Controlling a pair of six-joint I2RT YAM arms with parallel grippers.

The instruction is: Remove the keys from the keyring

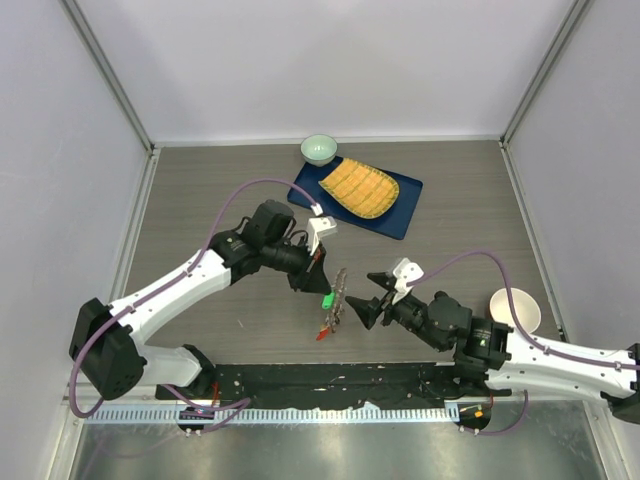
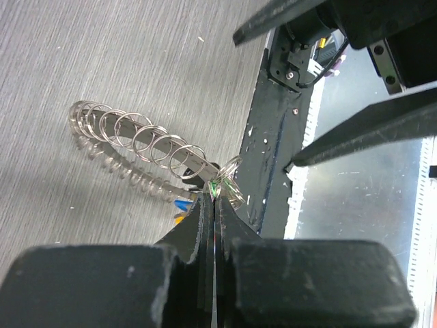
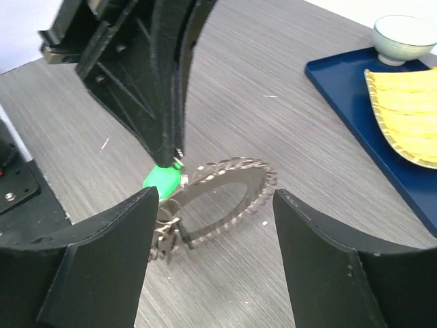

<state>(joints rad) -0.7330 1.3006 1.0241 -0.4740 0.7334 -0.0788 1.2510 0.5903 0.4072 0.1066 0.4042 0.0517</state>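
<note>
grey table (image 1: 220,170) bears blue tray (image 1: 408,207), pale bowl (image 1: 319,149), white cup (image 1: 514,311).

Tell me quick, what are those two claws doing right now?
Left gripper: shut, pinching the keyring beside the green key.
Right gripper: open, holding nothing, jaws to the right of the keyring.

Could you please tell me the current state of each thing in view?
left gripper: shut on the keyring beside the green key.
right gripper: open, to the right of the keyring, not touching.
keyring: tilted, held up off the table.
keys: those visible on the keyring.
pale bowl: upright, looks empty.
white cup: upright, looks empty.
yellow mat: flat on the blue tray.
</note>
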